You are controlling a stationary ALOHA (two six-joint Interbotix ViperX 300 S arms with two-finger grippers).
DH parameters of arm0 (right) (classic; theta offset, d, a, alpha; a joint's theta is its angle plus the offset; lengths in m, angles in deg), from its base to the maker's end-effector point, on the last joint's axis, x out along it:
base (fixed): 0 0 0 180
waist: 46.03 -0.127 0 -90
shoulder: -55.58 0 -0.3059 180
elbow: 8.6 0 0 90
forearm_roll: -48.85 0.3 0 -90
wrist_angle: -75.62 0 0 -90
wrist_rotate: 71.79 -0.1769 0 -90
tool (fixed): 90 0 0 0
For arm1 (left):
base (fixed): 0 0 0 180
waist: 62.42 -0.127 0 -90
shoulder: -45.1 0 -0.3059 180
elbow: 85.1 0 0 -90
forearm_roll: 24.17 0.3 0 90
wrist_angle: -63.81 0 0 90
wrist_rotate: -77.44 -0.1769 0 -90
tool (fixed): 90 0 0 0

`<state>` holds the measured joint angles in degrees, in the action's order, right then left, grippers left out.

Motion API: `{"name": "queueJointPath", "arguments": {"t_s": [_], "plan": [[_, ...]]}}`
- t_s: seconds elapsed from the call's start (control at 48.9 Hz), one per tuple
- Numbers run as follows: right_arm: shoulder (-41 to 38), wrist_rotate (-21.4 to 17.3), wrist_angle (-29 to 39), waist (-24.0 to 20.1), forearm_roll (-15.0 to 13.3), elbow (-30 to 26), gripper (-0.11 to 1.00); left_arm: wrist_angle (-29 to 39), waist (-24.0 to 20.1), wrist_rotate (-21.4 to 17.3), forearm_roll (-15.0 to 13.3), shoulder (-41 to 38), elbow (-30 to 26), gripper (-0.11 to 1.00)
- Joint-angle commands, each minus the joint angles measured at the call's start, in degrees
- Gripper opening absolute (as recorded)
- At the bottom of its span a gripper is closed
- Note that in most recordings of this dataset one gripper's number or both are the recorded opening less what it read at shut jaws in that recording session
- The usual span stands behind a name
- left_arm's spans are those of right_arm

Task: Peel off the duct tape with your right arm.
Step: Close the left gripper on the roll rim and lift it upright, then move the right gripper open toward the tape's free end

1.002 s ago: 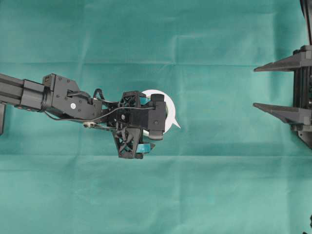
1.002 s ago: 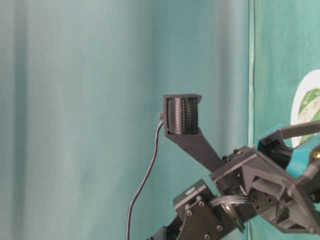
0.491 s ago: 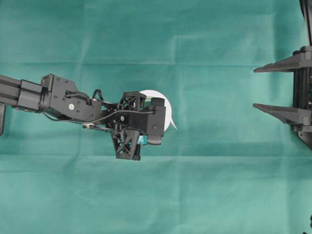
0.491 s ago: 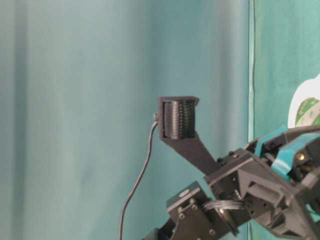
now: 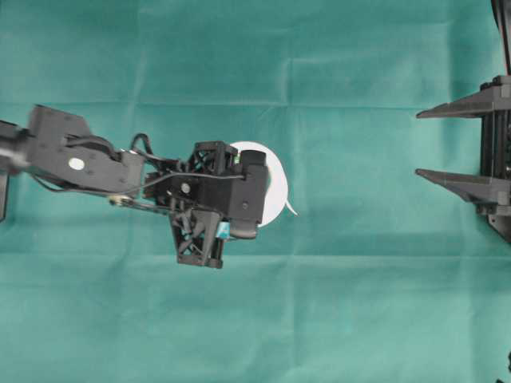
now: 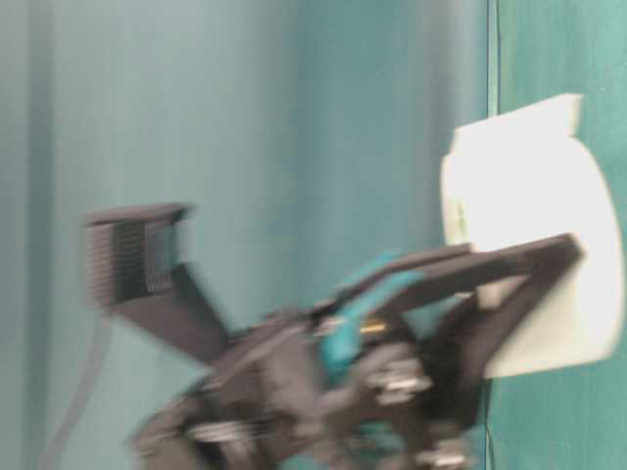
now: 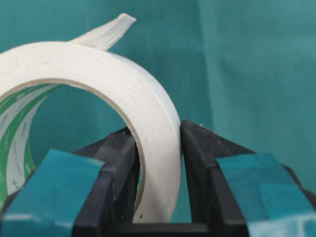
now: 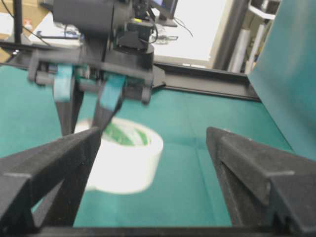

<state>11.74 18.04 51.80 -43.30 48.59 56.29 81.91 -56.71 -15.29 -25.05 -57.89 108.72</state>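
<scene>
1. Green cloth (image 5: pixel 335 319): covers the whole work surface, with fold creases running across it in the overhead view.
2. Left arm (image 5: pixel 76 163): reaches in from the left edge of the overhead view toward the middle of the cloth; it is blurred in the table-level view.
3. Right arm (image 5: pixel 499 159): sits at the right edge of the overhead view, well apart from the roll.
4. Right gripper (image 5: pixel 447 144): its two long black fingers (image 8: pixel 266 173) stand wide apart and hold nothing; the roll shows between them in the distance in the right wrist view.
5. Left gripper (image 7: pixel 158 163): its fingers, bearing teal patches (image 7: pixel 54 187), are drawn narrow and clamp the wall of the roll, one finger inside the ring and one outside.
6. Duct tape (image 5: pixel 271 191): a white roll near the middle of the cloth, held in the left gripper; whether it touches the cloth cannot be told. Green-and-white print shows on the inner core (image 7: pixel 15 133).
7. Loose tab (image 5: pixel 291 210): a pointed white end standing off the roll's outer edge, toward the right arm.
</scene>
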Motion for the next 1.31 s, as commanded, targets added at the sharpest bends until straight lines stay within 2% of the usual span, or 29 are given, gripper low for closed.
{"name": "queueJointPath", "arguments": {"t_s": [0.0, 0.43, 0.839, 1.289], "plan": [[-0.3, -0.1, -0.7, 0.1, -0.1, -0.7, 0.85, 1.7, 0.3, -0.2, 0.2, 4.4, -2.5, 0.22], [-0.3, -0.1, -0.7, 0.1, -0.1, -0.9, 0.85, 11.9, 0.3, -0.4, 0.4, 10.3, -6.9, 0.22], [-2.1, -1.4, -0.8, 0.1, -0.1, -1.7, 0.85, 12.0, -0.9, -1.8, 0.4, 10.4, -6.9, 0.22], [-14.2, -1.4, -5.3, 0.0, -0.1, -6.2, 0.85, 12.0, -3.6, -1.7, 0.4, 10.1, -6.9, 0.22]]}}
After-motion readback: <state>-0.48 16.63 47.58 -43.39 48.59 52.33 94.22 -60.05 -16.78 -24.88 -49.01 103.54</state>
